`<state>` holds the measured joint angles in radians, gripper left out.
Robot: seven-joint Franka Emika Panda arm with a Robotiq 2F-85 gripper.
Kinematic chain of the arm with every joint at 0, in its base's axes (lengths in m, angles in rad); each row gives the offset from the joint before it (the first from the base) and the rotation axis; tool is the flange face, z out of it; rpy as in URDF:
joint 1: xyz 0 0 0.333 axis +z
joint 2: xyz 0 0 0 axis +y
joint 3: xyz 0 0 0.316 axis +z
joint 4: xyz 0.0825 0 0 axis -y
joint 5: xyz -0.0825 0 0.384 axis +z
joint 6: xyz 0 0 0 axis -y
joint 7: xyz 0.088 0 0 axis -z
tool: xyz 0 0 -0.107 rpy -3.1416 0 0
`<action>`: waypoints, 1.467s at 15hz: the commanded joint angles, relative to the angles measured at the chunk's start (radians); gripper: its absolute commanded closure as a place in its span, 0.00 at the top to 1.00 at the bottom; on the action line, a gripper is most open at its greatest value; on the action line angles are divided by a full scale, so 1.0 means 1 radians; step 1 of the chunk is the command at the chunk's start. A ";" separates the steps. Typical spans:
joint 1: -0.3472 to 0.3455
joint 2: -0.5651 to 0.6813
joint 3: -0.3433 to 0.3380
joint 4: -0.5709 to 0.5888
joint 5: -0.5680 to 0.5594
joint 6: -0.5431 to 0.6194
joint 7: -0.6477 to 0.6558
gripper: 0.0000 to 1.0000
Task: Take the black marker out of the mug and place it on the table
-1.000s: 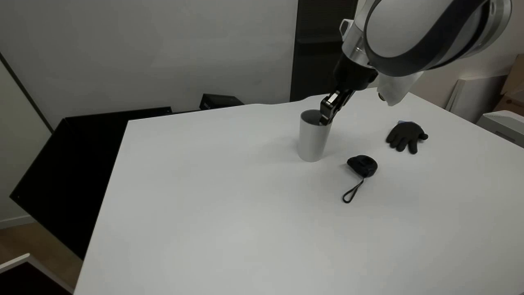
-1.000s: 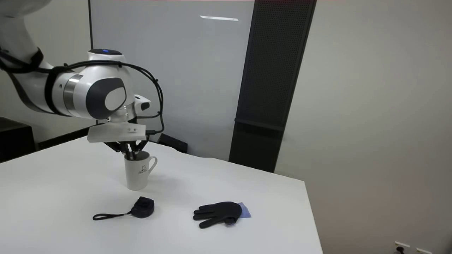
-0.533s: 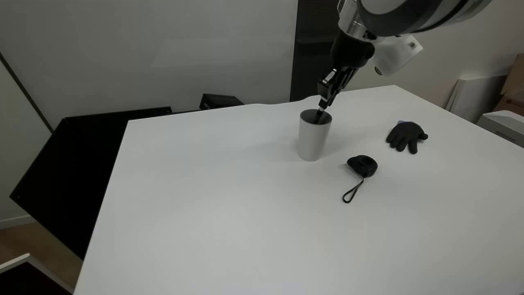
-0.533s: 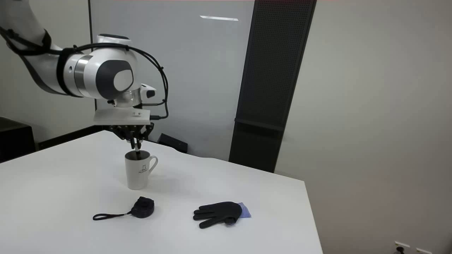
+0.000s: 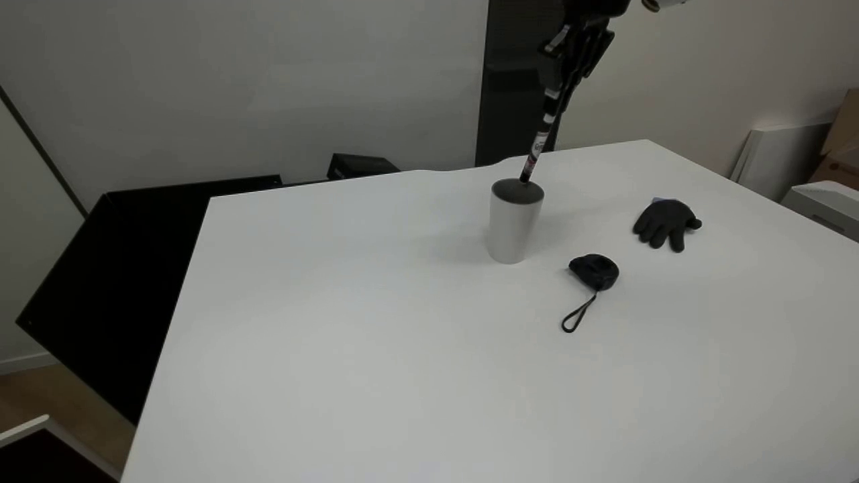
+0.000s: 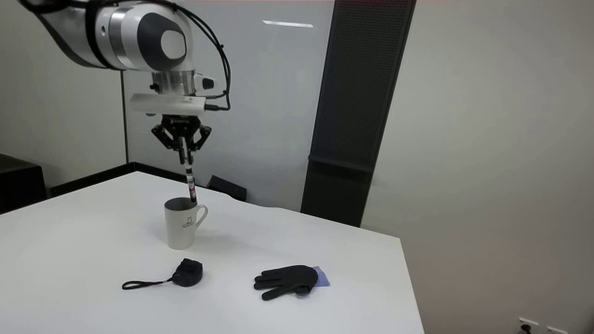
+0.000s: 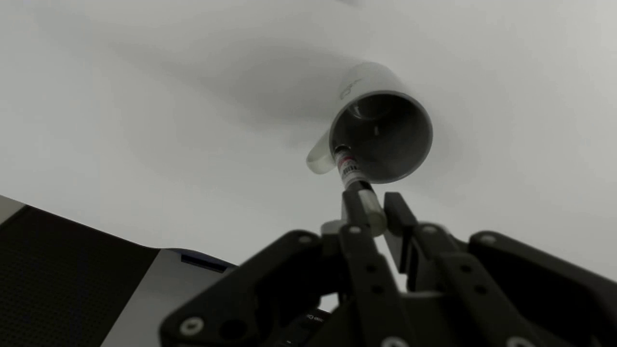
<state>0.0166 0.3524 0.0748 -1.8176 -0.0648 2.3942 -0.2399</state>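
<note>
Wrist view: the gripper (image 7: 373, 194) is clamped on the upper end of the marker (image 7: 348, 166). In an exterior view the marker slants down from it, tip at the right rim of the mug (image 6: 179, 231); whether inside or above, I cannot tell.

Mug (image 6: 179, 232) is white outside, dark grey inside, with small dark print on its wall. Marker (image 6: 190, 181), over mug, shows black and white bands; its white label carries red and dark print, its lower end is black. Gripper (image 6: 186, 161), above mug, is black. Arm (image 6: 132, 39), higher above mug: white, dark grey patch, silver ring. Table (image 6: 348, 253), under mug: plain white. Tape measure (image 6: 187, 273), near mug: all black, strap (image 6: 155, 283) too. Glove (image 6: 288, 279), farther from mug: black, blue at cuff. Panel (image 6: 359, 97), behind mug: black, finely dotted.
</note>
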 commanded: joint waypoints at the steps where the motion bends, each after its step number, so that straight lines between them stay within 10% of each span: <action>1: 0.018 -0.040 -0.043 0.073 -0.066 -0.148 0.067 0.07; 11: -0.058 -0.029 -0.106 0.073 -0.075 -0.476 0.050 0.07; 22: -0.132 0.092 -0.103 -0.018 0.102 -0.528 0.030 0.07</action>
<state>-0.1028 0.4273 -0.0353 -1.8260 0.0004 1.8840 -0.2047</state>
